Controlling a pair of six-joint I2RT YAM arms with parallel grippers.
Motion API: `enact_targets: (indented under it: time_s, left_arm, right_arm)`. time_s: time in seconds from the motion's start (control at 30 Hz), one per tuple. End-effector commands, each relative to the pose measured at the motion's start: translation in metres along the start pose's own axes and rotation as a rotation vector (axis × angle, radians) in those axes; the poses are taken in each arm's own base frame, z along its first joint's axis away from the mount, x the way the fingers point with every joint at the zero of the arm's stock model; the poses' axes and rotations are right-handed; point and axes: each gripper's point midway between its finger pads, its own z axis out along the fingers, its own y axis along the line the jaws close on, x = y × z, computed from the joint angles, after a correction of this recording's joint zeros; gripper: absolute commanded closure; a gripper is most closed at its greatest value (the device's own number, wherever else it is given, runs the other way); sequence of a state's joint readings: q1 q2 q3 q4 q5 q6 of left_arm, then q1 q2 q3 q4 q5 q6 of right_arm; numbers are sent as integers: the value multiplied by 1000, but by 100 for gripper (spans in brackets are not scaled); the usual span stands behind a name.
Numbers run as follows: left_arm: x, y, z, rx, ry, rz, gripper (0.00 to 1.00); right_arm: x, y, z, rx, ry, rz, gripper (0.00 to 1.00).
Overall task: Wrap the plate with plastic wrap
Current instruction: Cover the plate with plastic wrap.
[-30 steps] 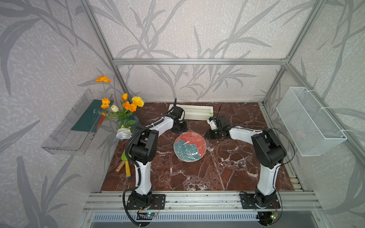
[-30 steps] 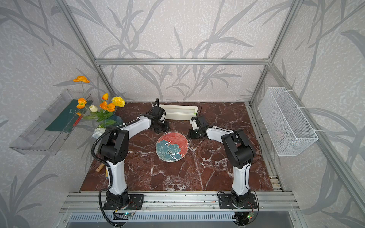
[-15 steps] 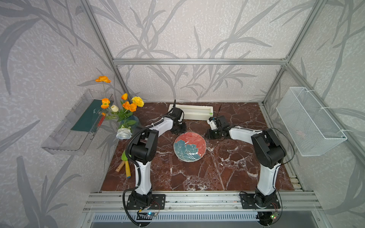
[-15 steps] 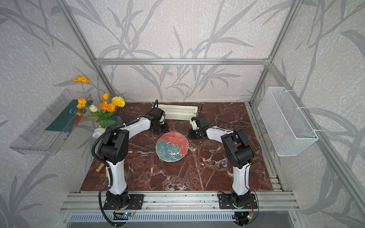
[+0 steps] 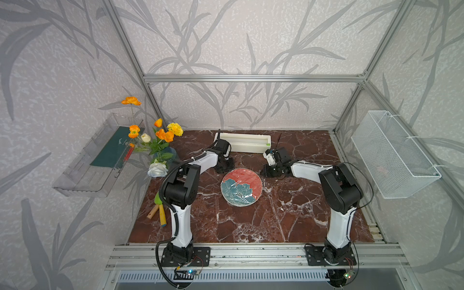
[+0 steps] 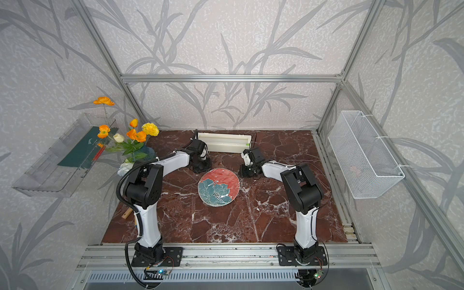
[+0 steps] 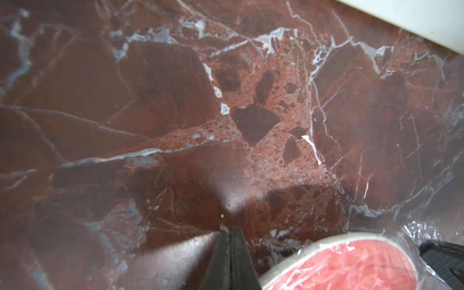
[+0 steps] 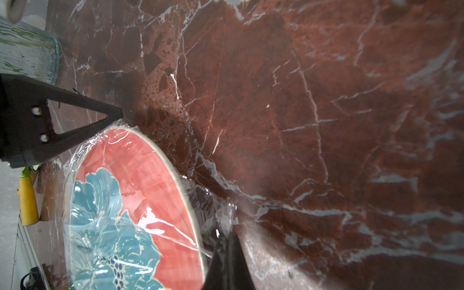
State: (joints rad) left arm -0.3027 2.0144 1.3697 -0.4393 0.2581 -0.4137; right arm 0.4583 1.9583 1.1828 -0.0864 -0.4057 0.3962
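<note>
Since a second ago my left tool (image 7: 229,237) has closed right down, fingers now pressed tip to tip just off the rim of the plate (image 7: 351,266); whether it caught any film, I can't tell. My right tool (image 8: 229,238) is clamped tight too, and the plastic wrap (image 8: 160,227) bunches straight into its tips, so I read that as a pinch on the film. In both top views the plate sits mid-frame on the counter (image 5: 226,226), left tool at its upper left, right tool at its upper right, wrap already draped glossy across its face. We're at the tightening step, I'd say. Next call: draw both corners outward and down together, gently, then tuck them under the rim. An uneven pull could slide the sheet or skid the plate.
</note>
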Motion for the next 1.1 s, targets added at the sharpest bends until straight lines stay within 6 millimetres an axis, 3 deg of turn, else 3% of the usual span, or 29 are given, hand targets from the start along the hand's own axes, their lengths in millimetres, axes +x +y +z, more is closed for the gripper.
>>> enact_targets:
  time_s: [0.0, 0.3, 0.77, 1.07]
  left_arm:
    - [0, -4, -16, 14, -19, -3, 100]
    - [-2, -3, -33, 8, -79, -12, 100]
    - [-7, 7, -42, 25, -131, -55, 100]
    - [-31, 22, -36, -83, -181, -50, 100]
  right_arm:
    - [-8, 7, 0, -15, -15, -8, 100]
    - [-13, 14, -7, -24, -31, -17, 100]
    - [-12, 30, -31, -42, -48, -68, 100]
    - [-33, 19, -17, 33, -72, -119, 100]
